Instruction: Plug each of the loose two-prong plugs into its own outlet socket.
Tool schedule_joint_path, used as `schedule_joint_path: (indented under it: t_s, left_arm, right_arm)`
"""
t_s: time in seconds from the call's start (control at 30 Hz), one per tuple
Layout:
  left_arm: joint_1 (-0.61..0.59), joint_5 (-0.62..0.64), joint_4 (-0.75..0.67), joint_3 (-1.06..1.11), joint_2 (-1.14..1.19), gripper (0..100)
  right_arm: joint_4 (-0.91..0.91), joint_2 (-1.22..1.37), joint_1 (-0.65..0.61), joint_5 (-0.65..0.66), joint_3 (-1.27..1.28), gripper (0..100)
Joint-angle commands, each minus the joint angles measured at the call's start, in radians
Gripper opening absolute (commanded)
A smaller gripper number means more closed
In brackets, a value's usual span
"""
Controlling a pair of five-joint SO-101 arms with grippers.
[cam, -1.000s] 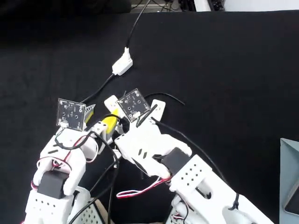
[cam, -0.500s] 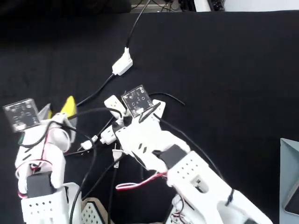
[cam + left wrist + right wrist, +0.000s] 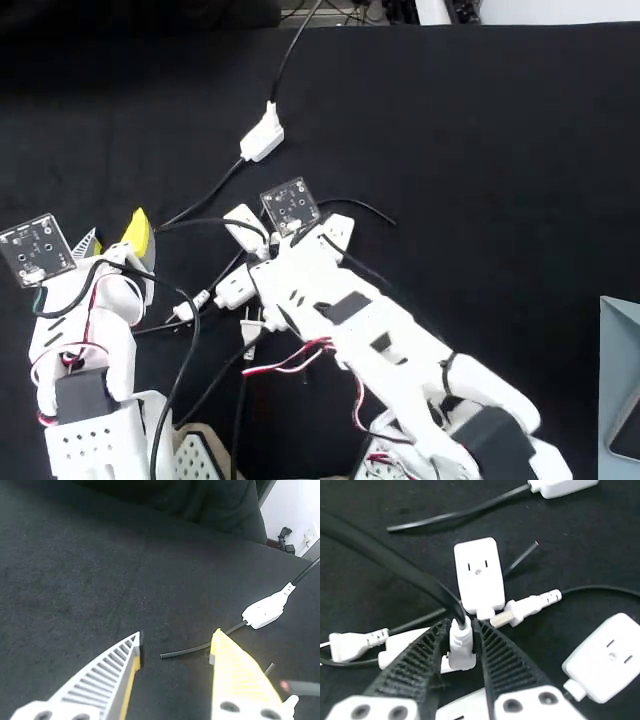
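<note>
R gripper [image 3: 462,629] is pinching a white two-prong plug [image 3: 461,650] by its body. Fingers narrow, closed onto it, black cord [image 3: 380,540] running off leftward. Plug is being held centre-table, just near of a white outlet socket [image 3: 479,575]. Prongs hidden, so can't tell alignment. 2nd plug [image 3: 527,606] is lying against that socket's near-right corner. 2nd socket block [image 3: 607,657] is sitting apart to the right. L gripper [image 3: 175,662] is hovering partly open over bare black cloth [image 3: 75,565] at left, holding nothing.

Handling, prob.: plug is light, hard smooth plastic, so slipping likely if pinched near the tip. Best hold is on the flat sides of the body, not the cord. Cord looks stiff, likely twisting the plug off-axis. Socket looks light & loose, likely sliding when pushed, so needing a brace from behind.
</note>
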Motion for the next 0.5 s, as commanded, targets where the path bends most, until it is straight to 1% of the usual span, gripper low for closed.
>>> schedule_joint_path:
  t_s: [0.0, 0.13, 0.27, 0.47]
  left_arm:
    - [-0.007, 0.009, -0.011, -0.007, -0.009, 23]
    - [-0.007, 0.009, -0.011, -0.007, -0.009, 23]
    - [-0.007, 0.009, -0.011, -0.007, -0.009, 23]
    - [-0.007, 0.009, -0.011, -0.007, -0.009, 23]
  right_arm:
    - [-0.021, 0.004, 0.012, 0.009, -0.013, 1.1]
    - [-0.025, 0.004, 0.012, 0.006, -0.016, 1.1]
    - [-0.084, 0.008, 0.012, 0.006, -0.013, 1.1]
    - [-0.089, 0.008, 0.011, 0.006, -0.012, 1.1]
